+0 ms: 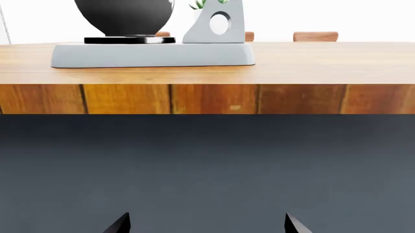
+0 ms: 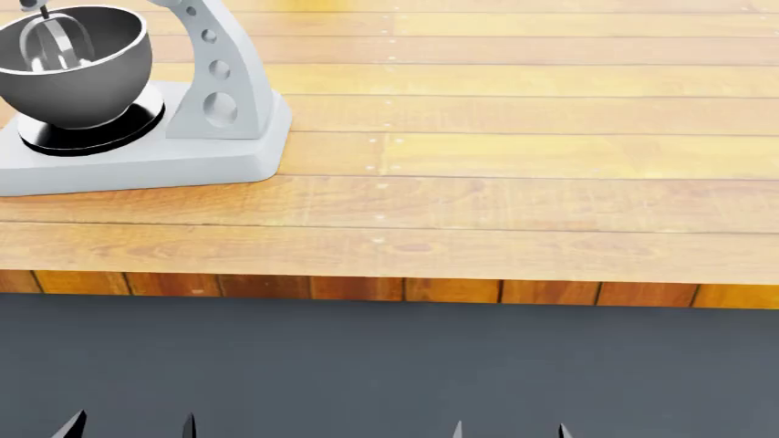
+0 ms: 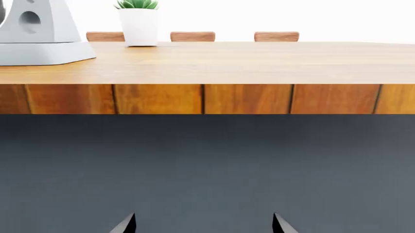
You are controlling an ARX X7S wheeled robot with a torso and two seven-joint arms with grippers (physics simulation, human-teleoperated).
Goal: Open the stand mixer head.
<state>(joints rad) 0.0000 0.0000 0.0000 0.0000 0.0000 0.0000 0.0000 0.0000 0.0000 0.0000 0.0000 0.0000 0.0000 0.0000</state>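
Both grippers (image 2: 131,427) (image 2: 509,429) hang spread, well short of the beater (image 2: 51,41).

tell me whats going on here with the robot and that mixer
Nothing is being handled yet. Both grippers hang open below the wooden table's front edge: the left gripper and the right gripper hold nothing. The stand mixer sits on the table at the robot's left, its steel bowl on the grey base. The mixer head is cropped out of view, so its state cannot be told.

On the wooden bench (image 1: 311,63) sat the mixer's grey base (image 1: 152,54), dark bowl (image 1: 124,17) and holed neck (image 1: 217,23); left end effector (image 1: 207,224) hung below the edge, fingertips (image 1: 120,224) apart.
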